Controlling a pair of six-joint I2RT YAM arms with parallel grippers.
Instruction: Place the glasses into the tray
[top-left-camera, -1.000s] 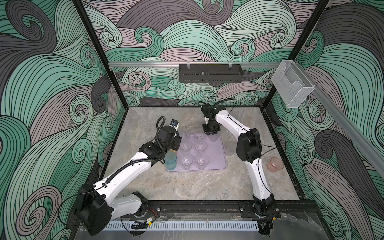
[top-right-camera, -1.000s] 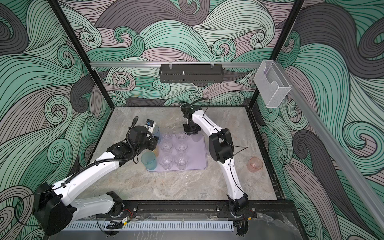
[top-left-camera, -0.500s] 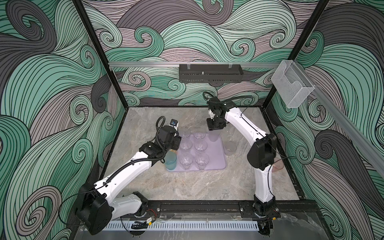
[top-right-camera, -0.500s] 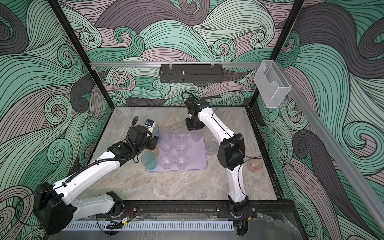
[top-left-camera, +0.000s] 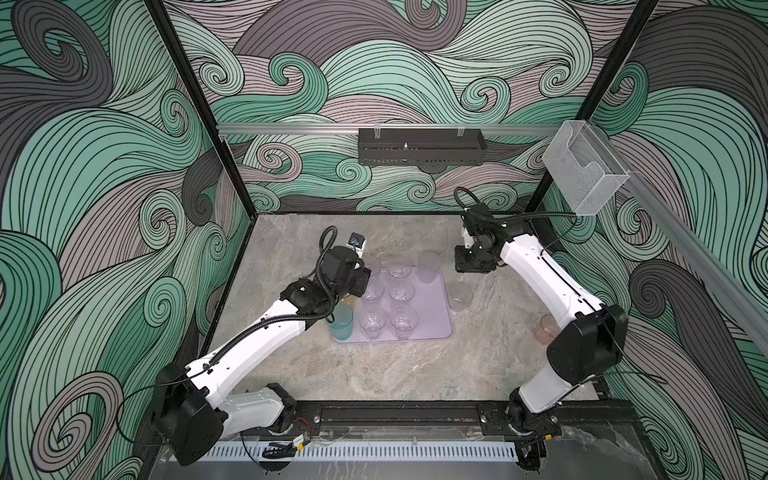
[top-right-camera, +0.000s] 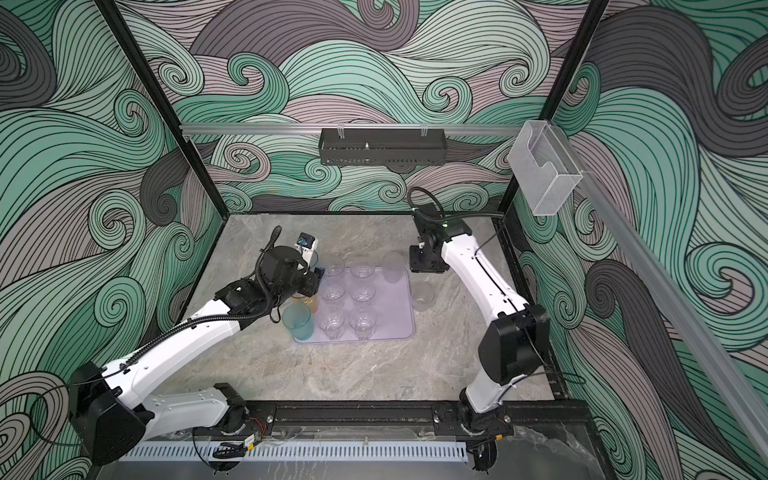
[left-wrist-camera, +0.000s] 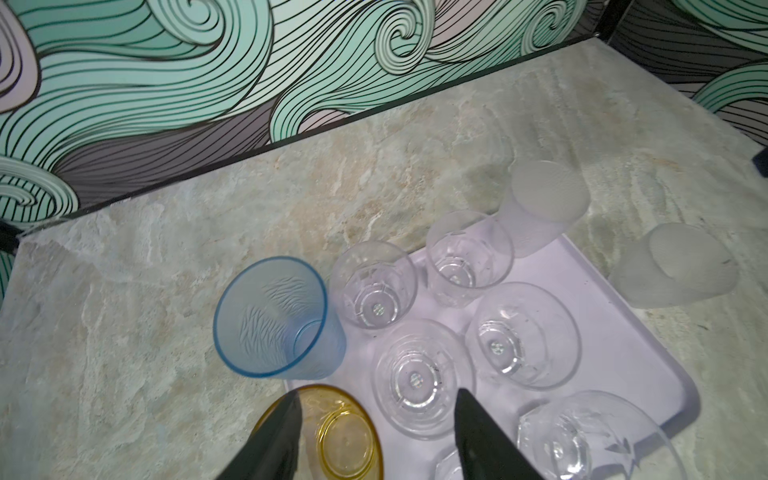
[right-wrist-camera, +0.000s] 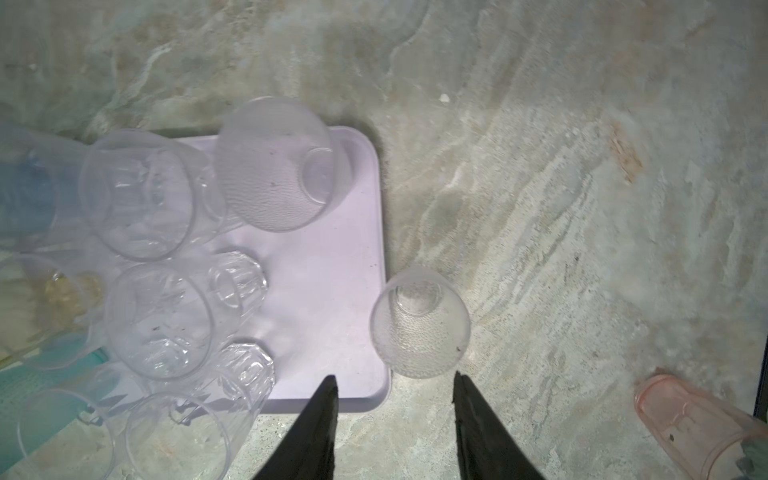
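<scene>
Beside flat lavender plastic tray (right-wrist-camera: 332, 257), my R claw (right-wrist-camera: 395, 374) gapes empty; most glasses (right-wrist-camera: 162, 320) in, frosted grey cup (right-wrist-camera: 419, 328) + short pink cup (right-wrist-camera: 690, 424) outside it.

The right claw (right-wrist-camera: 394, 376) opened and drew rightward off the frosted cup (right-wrist-camera: 274, 166).

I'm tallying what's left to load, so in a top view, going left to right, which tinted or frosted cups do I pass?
Teal tumbler → frosted cup in the far right corner of the tray → second frosted cup, on the table beside the tray → pink cup.
</scene>
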